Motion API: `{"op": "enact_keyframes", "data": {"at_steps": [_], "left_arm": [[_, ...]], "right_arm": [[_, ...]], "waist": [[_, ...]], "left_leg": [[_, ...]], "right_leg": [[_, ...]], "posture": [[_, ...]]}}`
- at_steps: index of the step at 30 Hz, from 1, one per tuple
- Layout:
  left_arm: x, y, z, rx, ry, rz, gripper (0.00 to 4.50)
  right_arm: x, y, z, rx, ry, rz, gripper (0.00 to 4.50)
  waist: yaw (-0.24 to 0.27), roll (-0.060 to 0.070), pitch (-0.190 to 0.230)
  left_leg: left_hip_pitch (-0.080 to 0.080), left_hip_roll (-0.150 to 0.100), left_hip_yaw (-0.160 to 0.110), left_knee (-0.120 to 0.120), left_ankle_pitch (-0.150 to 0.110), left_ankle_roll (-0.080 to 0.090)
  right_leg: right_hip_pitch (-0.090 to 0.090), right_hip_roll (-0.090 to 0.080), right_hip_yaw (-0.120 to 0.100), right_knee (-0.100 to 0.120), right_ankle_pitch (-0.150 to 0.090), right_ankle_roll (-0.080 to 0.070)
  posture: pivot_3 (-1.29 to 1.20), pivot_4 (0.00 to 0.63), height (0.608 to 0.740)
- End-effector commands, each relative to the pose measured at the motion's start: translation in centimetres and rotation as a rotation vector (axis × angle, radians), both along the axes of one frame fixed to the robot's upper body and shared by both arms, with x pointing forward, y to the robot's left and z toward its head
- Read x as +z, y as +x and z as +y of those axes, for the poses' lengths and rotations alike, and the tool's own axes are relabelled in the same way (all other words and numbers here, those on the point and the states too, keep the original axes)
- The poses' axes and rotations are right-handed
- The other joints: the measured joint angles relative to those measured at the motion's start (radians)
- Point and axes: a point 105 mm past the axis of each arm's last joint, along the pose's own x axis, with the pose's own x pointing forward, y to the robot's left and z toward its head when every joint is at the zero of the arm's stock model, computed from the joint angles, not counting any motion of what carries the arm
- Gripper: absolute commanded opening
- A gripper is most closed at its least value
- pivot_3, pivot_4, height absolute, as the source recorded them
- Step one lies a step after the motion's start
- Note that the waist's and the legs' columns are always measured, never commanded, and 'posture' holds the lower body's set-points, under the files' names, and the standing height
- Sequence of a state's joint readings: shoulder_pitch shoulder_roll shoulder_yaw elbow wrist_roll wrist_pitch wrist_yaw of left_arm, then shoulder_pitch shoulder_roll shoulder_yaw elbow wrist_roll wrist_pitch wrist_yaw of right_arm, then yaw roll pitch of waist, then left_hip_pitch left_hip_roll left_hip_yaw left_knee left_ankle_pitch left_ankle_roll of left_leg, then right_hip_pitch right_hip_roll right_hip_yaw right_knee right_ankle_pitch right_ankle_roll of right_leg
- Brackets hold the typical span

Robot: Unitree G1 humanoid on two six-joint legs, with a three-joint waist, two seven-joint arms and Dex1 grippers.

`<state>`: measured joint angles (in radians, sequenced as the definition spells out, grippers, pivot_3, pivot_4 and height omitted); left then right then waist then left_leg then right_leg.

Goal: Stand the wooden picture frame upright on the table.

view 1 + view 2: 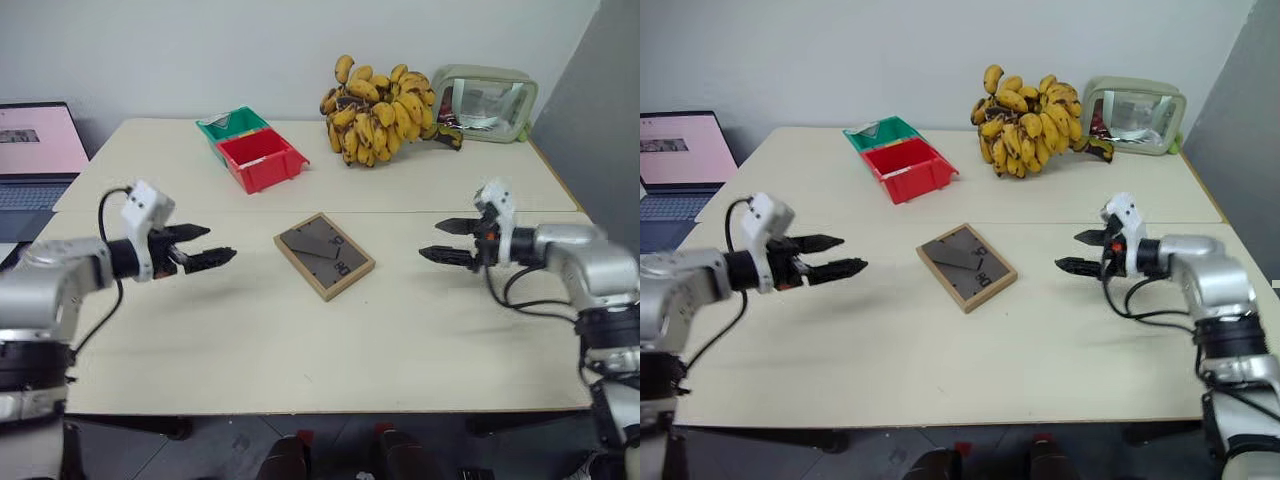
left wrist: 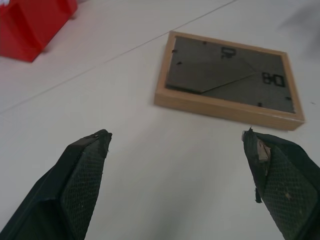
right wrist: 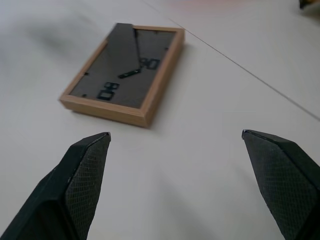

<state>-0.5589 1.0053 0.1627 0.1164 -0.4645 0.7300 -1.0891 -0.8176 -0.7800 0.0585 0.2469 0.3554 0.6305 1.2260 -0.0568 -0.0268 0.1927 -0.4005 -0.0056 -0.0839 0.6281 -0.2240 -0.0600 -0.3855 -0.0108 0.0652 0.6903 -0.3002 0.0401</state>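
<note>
The wooden picture frame (image 1: pixel 324 255) lies flat, face down, in the middle of the table (image 1: pixel 250 340), just in front of the seam. Its dark back with the folded stand faces up, as the left wrist view (image 2: pixel 227 80) and the right wrist view (image 3: pixel 125 72) also show. My left gripper (image 1: pixel 203 248) hovers open to the frame's left, pointing toward it. My right gripper (image 1: pixel 450 241) hovers open to the frame's right, also pointing at it. Both are a hand's width away from the frame and hold nothing.
A red bin (image 1: pixel 262 160) with a green bin (image 1: pixel 232 124) behind it sits at the back. A bunch of bananas (image 1: pixel 380 110) and a clear pouch (image 1: pixel 485 102) lie at the back right. A laptop (image 1: pixel 35 160) stands off the table's left side.
</note>
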Motion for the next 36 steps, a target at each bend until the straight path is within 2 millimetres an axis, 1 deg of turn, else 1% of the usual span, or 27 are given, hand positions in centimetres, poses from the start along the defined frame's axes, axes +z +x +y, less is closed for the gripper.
{"op": "enact_keyframes", "data": {"at_steps": [1, 7, 9, 11, 12, 13, 15, 16, 19, 20, 21, 23, 25, 27, 29, 31, 33, 36], "left_arm": [[0.4, -0.2, -0.3, -0.042, 0.015, -0.006, 4.50], [0.6, 0.4, -0.4, -0.008, -0.017, -0.024, 4.50], [0.6, 0.6, -0.4, 0.011, -0.033, -0.034, 4.50], [0.6, 0.9, -0.2, 0.043, -0.061, -0.044, 4.50], [0.4, 1.3, 0.1, 0.079, -0.067, -0.053, 4.50], [0.2, 1.8, 0.5, 0.124, -0.067, -0.080, 4.15], [0.3, 2.5, 0.8, 0.188, -0.104, -0.132, 3.85], [0.2, 2.8, 0.8, 0.215, -0.137, -0.150, 3.61], [-0.2, 3.4, 0.0, 0.260, -0.196, -0.176, 3.06], [-0.5, 3.5, -0.2, 0.276, -0.202, -0.181, 2.78], [-0.9, 3.6, -0.7, 0.288, -0.210, -0.180, 2.64], [-2.0, 3.7, -1.3, 0.313, -0.209, -0.165, 2.18], [-3.3, 3.6, -1.5, 0.338, -0.194, -0.132, 1.69], [-4.1, 3.7, -1.3, 0.367, -0.181, -0.115, 1.38], [-5.6, 3.8, -1.9, 0.369, -0.184, -0.080, 0.99], [-7.0, 4.3, -2.7, 0.390, -0.212, -0.050, 0.52], [-8.3, 5.4, -3.8, 0.419, -0.196, -0.012, 0.05], [-9.2, 6.3, -6.4, 0.378, -0.172, 0.015, 0.05]], "right_arm": [[0.3, 0.3, 0.1, 0.029, -0.001, 0.002, 4.45], [-0.3, 1.3, 0.3, 0.022, -0.021, -0.007, 4.45], [-0.1, 1.5, 0.4, 0.021, -0.008, -0.010, 4.45], [0.1, 2.1, 0.7, 0.008, 0.006, -0.025, 4.45], [0.2, 2.7, 0.8, -0.021, 0.017, -0.037, 4.45], [0.1, 3.2, 1.2, -0.035, 0.027, -0.042, 4.09], [-0.2, 4.0, 2.0, -0.041, 0.032, -0.057, 3.78], [-0.5, 4.5, 2.5, -0.058, 0.050, -0.052, 3.52], [-1.6, 6.0, 4.0, -0.096, 0.056, -0.056, 2.95], [-1.9, 6.4, 4.3, -0.104, 0.050, -0.059, 2.61], [-2.3, 6.7, 4.9, -0.107, 0.046, -0.059, 2.46], [-3.2, 7.1, 6.0, -0.094, 0.030, -0.050, 1.92], [-4.0, 7.2, 7.0, -0.068, -0.003, -0.051, 1.35], [-4.4, 7.3, 7.4, -0.062, -0.011, -0.044, 0.98], [-5.4, 7.6, 8.2, -0.065, -0.045, -0.052, 0.51], [-6.5, 7.9, 9.1, -0.093, -0.054, -0.043, 0.01], [-7.5, 8.1, 10.3, -0.116, -0.090, -0.060, 0.00], [-8.0, 8.0, 11.9, -0.098, -0.094, -0.068, 0.00]], "waist": [[0.000, 0.000, 0.000], [0.000, 0.000, 0.000], [0.000, 0.000, 0.000], [-0.001, 0.000, 0.000], [-0.001, 0.000, 0.000], [-0.003, 0.000, 0.000], [-0.003, 0.000, 0.000], [-0.002, 0.000, 0.000], [-0.002, 0.000, 0.000], [-0.001, 0.000, 0.000], [-0.001, 0.000, 0.000], [-0.001, 0.000, 0.000], [-0.001, 0.000, 0.000], [-0.002, -0.001, 0.000], [-0.002, 0.000, 0.000], [-0.001, -0.001, 0.000], [-0.001, -0.001, 0.000], [-0.002, -0.001, 0.000]], "left_leg": [[0.000, 0.000, 0.000, 0.000, 0.000, 0.000], [-0.003, 0.000, 0.001, 0.000, 0.000, 0.000], [-0.003, 0.000, 0.000, 0.000, 0.000, 0.000], [-0.004, 0.000, 0.000, 0.000, 0.000, 0.000], [-0.003, 0.000, 0.001, 0.000, 0.000, 0.000], [-0.003, 0.000, 0.001, 0.000, 0.000, 0.000], [-0.002, 0.000, 0.001, 0.001, 0.000, 0.000], [-0.002, 0.000, 0.000, 0.001, 0.000, 0.000], [-0.003, 0.000, 0.000, 0.001, 0.000, 0.000], [-0.003, -0.001, 0.000, 0.001, 0.000, 0.000], [-0.003, -0.001, 0.000, 0.001, 0.000, 0.000], [-0.003, -0.002, 0.001, 0.001, 0.000, 0.000], [-0.003, -0.002, 0.001, 0.001, 0.000, 0.000], [-0.003, -0.001, 0.000, 0.001, 0.000, 0.000], [-0.003, -0.002, 0.000, 0.001, 0.000, 0.000], [-0.002, -0.002, 0.001, 0.001, 0.000, 0.000], [-0.002, -0.002, 0.001, 0.002, 0.000, 0.000], [-0.002, -0.002, 0.000, 0.002, 0.000, -0.001]], "right_leg": [[0.000, 0.000, 0.000, 0.000, 0.000, 0.000], [-0.003, 0.000, 0.001, 0.001, 0.000, 0.000], [-0.003, 0.000, 0.000, 0.000, 0.000, 0.000], [-0.004, -0.001, 0.001, 0.000, 0.000, 0.000], [-0.004, -0.002, 0.001, 0.000, 0.000, 0.000], [-0.003, -0.002, 0.001, 0.000, 0.000, 0.000], [-0.003, -0.002, 0.001, 0.002, 0.000, 0.000], [-0.003, -0.004, 0.001, 0.002, 0.000, 0.000], [-0.004, -0.006, 0.000, 0.002, 0.000, 0.000], [-0.003, -0.006, 0.000, 0.002, 0.000, 0.000], [-0.004, -0.006, 0.000, 0.003, 0.000, 0.000], [-0.004, -0.007, 0.000, 0.003, 0.000, 0.000], [-0.004, -0.007, 0.000, 0.002, 0.000, 0.000], [-0.004, -0.007, 0.000, 0.003, 0.000, 0.000], [-0.004, -0.007, 0.000, 0.003, 0.000, 0.000], [-0.004, -0.007, 0.000, 0.004, 0.000, 0.000], [-0.003, -0.007, 0.000, 0.005, 0.000, 0.000], [-0.004, -0.007, 0.000, 0.007, 0.000, 0.000]], "posture": [[0.00, 0.150, 0.740], [0.00, 0.150, 0.740], [0.00, 0.150, 0.740], [0.00, 0.150, 0.740], [0.00, 0.150, 0.740], [0.00, 0.150, 0.740], [0.00, 0.150, 0.740], [0.00, 0.150, 0.740], [0.00, 0.150, 0.740], [0.00, 0.150, 0.740], [0.00, 0.150, 0.740], [0.00, 0.150, 0.740], [0.00, 0.150, 0.740], [0.00, 0.150, 0.740], [0.00, 0.150, 0.740], [0.00, 0.150, 0.740], [0.00, 0.150, 0.740], [0.00, 0.150, 0.740]]}}
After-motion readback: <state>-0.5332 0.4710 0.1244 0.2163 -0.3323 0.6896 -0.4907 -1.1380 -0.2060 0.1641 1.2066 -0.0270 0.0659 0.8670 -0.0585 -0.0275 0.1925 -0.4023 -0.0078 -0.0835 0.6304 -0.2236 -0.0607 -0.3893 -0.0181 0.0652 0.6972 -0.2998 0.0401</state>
